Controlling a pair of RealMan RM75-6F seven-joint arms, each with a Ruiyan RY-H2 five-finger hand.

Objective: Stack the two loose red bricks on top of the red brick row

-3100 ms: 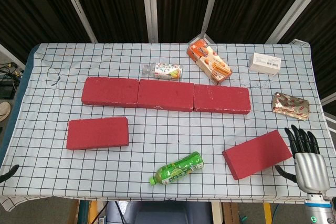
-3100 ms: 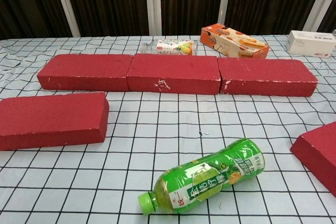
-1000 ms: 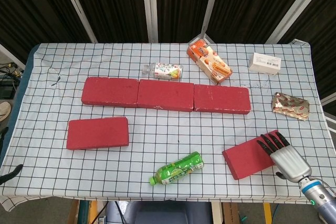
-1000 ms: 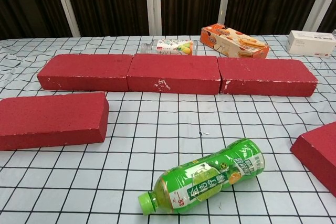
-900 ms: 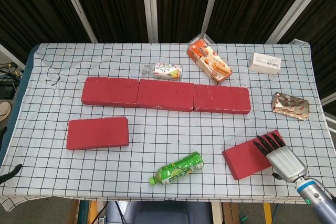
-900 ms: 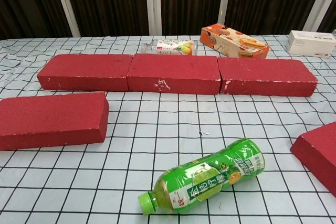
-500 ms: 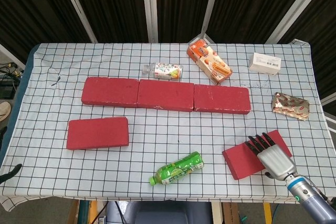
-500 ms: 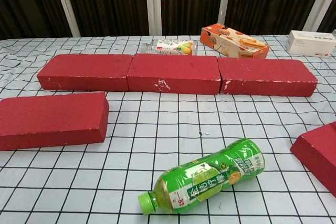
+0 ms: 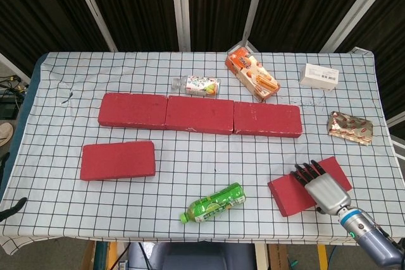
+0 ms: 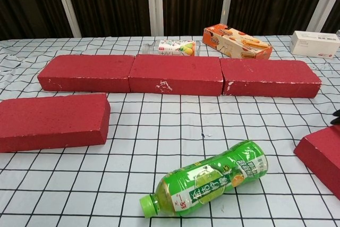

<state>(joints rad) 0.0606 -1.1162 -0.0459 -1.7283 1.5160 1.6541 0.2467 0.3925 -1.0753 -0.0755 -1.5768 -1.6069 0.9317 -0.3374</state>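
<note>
Red, rough-faced and chipped white along some edges, the brick row (image 9: 199, 114) of three bricks end to end runs across the middle of the checked tablecloth (image 9: 57, 99). One loose brick (image 9: 118, 160) lies flat at left centre. The other loose brick (image 9: 291, 192) sits angled at lower right, and the right hand (image 9: 321, 188) lies over it, dark fingers (image 9: 308, 171) spread across its top; whether they grip it cannot be told. At the far lower left edge a sliver of the left hand (image 9: 11, 207) shows, its state unclear. A green bottle (image 9: 214, 203) lies near the bottom centre.
</note>
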